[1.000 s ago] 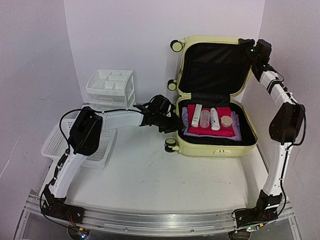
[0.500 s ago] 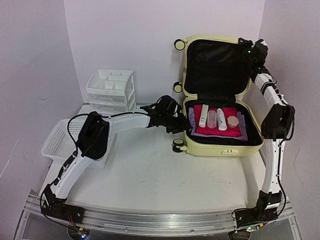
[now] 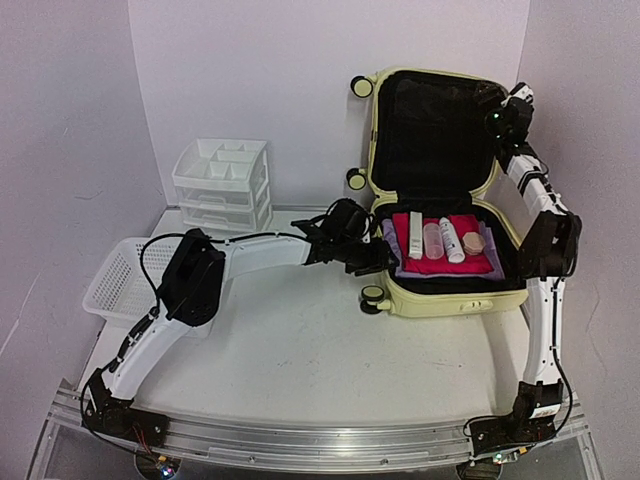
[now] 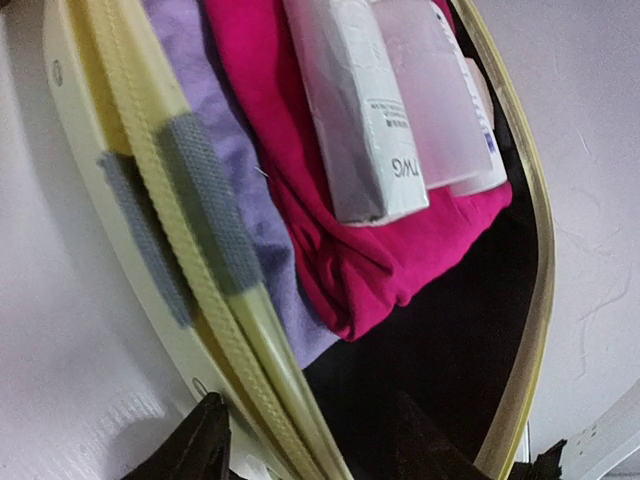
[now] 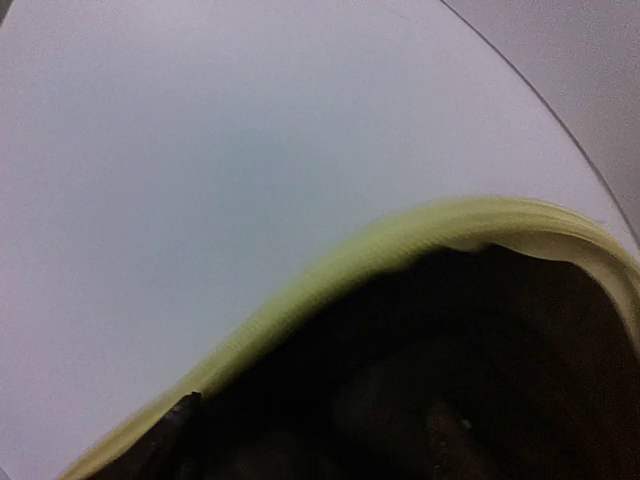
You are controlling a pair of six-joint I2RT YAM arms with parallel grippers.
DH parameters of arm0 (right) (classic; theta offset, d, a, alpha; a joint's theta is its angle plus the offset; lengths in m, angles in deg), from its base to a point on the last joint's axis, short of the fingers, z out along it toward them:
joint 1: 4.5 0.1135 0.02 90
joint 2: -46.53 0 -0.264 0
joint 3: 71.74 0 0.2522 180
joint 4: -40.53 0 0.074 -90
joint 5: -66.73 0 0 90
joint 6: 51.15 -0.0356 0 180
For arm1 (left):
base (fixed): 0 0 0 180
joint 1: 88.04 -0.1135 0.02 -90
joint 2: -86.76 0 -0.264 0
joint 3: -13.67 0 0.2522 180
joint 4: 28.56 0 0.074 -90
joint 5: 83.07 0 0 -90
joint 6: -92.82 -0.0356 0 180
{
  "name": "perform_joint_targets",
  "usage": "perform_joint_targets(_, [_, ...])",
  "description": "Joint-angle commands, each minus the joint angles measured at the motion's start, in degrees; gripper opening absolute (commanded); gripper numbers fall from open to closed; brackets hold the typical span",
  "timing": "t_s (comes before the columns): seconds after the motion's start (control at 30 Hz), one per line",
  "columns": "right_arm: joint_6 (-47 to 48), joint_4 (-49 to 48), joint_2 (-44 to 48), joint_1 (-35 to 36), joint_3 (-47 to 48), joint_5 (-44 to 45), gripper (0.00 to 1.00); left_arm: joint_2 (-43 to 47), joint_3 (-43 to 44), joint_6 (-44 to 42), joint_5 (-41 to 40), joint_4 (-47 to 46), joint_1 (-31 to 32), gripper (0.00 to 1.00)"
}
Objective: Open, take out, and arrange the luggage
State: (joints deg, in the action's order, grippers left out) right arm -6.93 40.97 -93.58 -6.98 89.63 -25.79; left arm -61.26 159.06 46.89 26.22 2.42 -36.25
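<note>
The luggage (image 3: 445, 293), a pale yellow suitcase, lies open at the back right with its black-lined lid (image 3: 430, 120) standing upright. Inside lie a magenta cloth (image 3: 440, 264) over a purple cloth (image 3: 392, 243), a white box (image 3: 415, 234), a frosted jar (image 3: 433, 240), a white bottle (image 3: 451, 240) and a round tan compact (image 3: 473, 241). My left gripper (image 3: 368, 256) is open and straddles the lower shell's left rim (image 4: 215, 290), one finger (image 4: 205, 440) outside and one inside. My right gripper (image 3: 497, 108) is open at the lid's upper right corner; one finger (image 5: 185, 410) shows beside the lid rim (image 5: 400, 235).
A white drawer unit (image 3: 222, 185) stands at the back left, with a white mesh basket (image 3: 115, 285) in front of it under my left arm. Suitcase wheels (image 3: 373, 297) stick out on its left side. White walls stand close behind the lid and to its right.
The suitcase has slid to the right and its lid has swung more upright. Both grippers have opened: the right let go of the lid corner, the left loosened on the lower rim.
</note>
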Motion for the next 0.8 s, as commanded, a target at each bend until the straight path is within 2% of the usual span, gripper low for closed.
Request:
perform_joint_targets(0.0, [7.3,9.0,1.4,-0.3,-3.3,-0.3,0.86,7.3,-4.5,-7.8,4.4,-5.0,3.3,0.57])
perform_joint_targets(0.07, [7.1,12.0,3.8,-0.3,-3.6,-0.5,0.97,9.6,-7.9,-10.3,3.2,-5.0,3.0,0.62])
perform_joint_targets(0.13, [6.4,14.7,7.1,-0.3,-5.5,-1.2,0.98,11.2,-9.5,-11.7,3.2,-4.8,2.4,0.65])
perform_joint_targets(0.3, [7.5,17.8,18.3,-0.2,-17.5,-4.3,0.98,16.9,-12.7,-17.6,2.2,-2.1,0.6,0.73])
perform_joint_targets(0.43, [10.4,21.0,28.7,0.0,-29.4,-8.1,0.98,23.6,-16.8,-23.8,1.2,3.0,-1.4,0.77])
perform_joint_targets(0.63, [16.2,26.3,43.8,2.1,-51.7,-16.3,0.98,37.4,-31.9,-32.0,-3.3,10.6,-7.7,0.79])
perform_joint_targets(0.77, [20.0,29.4,49.9,9.5,-65.7,-18.5,0.98,45.3,-39.9,-33.2,-6.4,15.5,-14.8,0.78])
